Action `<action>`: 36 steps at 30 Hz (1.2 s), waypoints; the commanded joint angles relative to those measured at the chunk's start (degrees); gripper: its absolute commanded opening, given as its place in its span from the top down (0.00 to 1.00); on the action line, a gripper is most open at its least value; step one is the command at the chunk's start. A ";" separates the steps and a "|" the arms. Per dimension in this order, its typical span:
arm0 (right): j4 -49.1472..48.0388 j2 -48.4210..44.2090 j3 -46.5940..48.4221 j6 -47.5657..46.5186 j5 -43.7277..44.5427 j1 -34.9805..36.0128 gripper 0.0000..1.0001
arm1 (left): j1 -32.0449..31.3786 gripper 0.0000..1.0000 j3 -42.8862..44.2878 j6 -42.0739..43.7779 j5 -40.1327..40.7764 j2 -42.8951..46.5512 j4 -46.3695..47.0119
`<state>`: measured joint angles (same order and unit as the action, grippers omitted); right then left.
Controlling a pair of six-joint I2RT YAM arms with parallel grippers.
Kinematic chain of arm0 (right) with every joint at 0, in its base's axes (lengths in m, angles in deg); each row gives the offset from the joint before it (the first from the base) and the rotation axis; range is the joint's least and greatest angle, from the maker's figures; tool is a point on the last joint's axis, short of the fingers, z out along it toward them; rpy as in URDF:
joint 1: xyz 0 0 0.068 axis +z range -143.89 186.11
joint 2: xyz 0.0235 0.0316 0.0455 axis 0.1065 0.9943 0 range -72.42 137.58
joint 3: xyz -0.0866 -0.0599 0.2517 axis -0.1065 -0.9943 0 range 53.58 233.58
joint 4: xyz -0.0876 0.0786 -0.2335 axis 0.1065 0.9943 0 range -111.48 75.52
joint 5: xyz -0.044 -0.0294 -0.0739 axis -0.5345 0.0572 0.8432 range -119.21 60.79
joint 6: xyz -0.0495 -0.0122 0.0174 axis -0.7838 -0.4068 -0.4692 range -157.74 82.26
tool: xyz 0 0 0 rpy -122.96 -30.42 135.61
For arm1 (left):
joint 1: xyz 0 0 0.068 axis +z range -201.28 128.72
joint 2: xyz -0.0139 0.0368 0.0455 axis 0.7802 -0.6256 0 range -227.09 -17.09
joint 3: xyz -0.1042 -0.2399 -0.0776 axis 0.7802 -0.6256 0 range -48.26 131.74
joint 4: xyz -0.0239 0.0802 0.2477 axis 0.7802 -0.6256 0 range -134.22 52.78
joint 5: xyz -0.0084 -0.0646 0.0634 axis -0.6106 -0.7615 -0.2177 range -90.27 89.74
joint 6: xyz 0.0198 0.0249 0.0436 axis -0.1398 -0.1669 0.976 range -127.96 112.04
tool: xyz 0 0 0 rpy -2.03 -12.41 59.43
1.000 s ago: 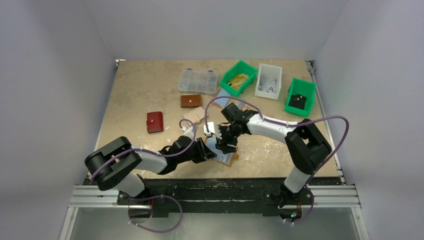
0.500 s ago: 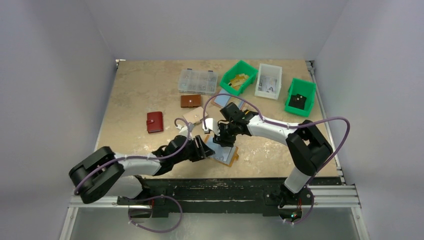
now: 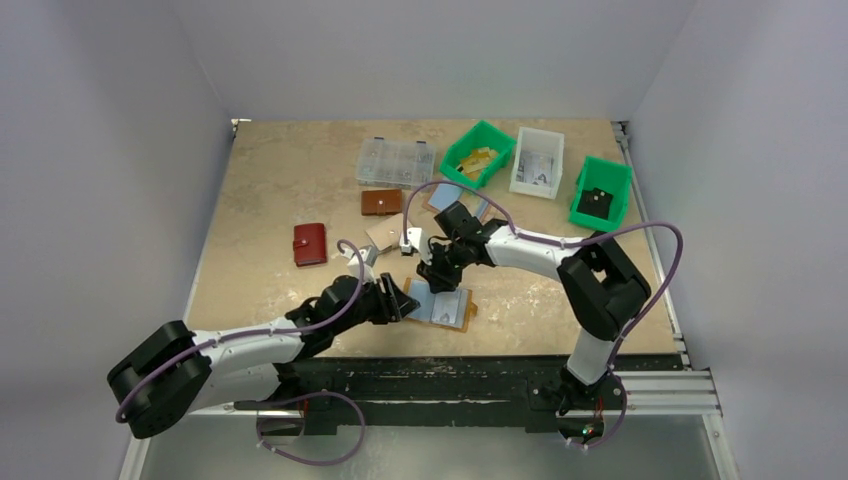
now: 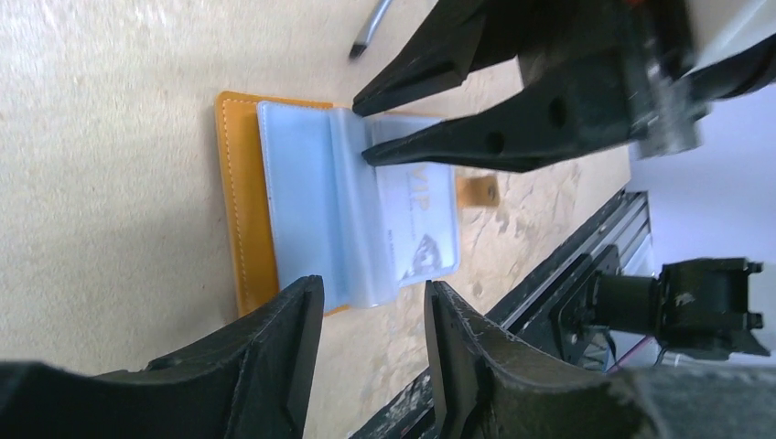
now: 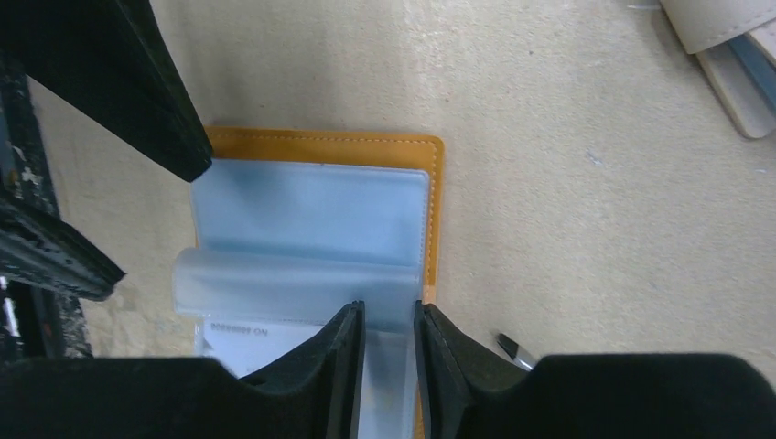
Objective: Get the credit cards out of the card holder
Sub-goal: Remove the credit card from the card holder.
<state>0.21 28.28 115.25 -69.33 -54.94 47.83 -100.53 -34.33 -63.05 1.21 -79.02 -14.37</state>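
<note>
The card holder (image 3: 441,306) lies open on the table near the front edge, mustard cover down, with pale blue clear sleeves up. It also shows in the left wrist view (image 4: 240,210) and the right wrist view (image 5: 434,192). A pale card printed "VIP" (image 4: 416,224) sits in a sleeve; its printed edge shows in the right wrist view (image 5: 261,337). My left gripper (image 4: 373,315) is open and empty at the holder's near left edge, also seen from above (image 3: 400,300). My right gripper (image 5: 389,331) is open with a narrow gap, tips over the looped sleeve (image 5: 284,285).
A red wallet (image 3: 310,244) and a brown wallet (image 3: 381,202) lie to the left and behind. A clear organiser box (image 3: 396,162), two green bins (image 3: 477,153) (image 3: 601,192) and a white bin (image 3: 537,160) line the back. Flat pieces (image 3: 385,232) lie behind the grippers.
My left arm has stretched out to the left, its gripper staying at the holder. My right gripper has moved a little back and left. The holder lies flatter.
</note>
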 commanded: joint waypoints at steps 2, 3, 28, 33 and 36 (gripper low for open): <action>-0.69 0.73 3.17 5.05 -8.53 -0.01 0.68 | 0.18 0.53 -1.93 1.69 -3.71 -1.96 5.93; -0.85 0.91 3.41 5.83 -10.23 -0.04 0.69 | 0.21 0.53 -2.22 1.70 -3.82 -1.90 6.30; 6.05 4.24 7.67 7.51 -36.63 -4.58 0.29 | -5.50 0.45 -6.23 2.25 -4.89 0.40 25.11; 7.93 3.72 8.34 5.64 -36.07 -4.89 0.29 | -5.55 0.29 -6.22 0.04 -5.25 -0.72 28.08; 11.54 3.20 9.61 1.20 -31.27 -5.53 0.30 | -5.51 0.24 -5.85 -1.59 -5.76 -3.81 29.25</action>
<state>7.92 35.21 121.34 -63.12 -86.75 42.49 -105.80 -40.19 -62.38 -3.34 -79.85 9.59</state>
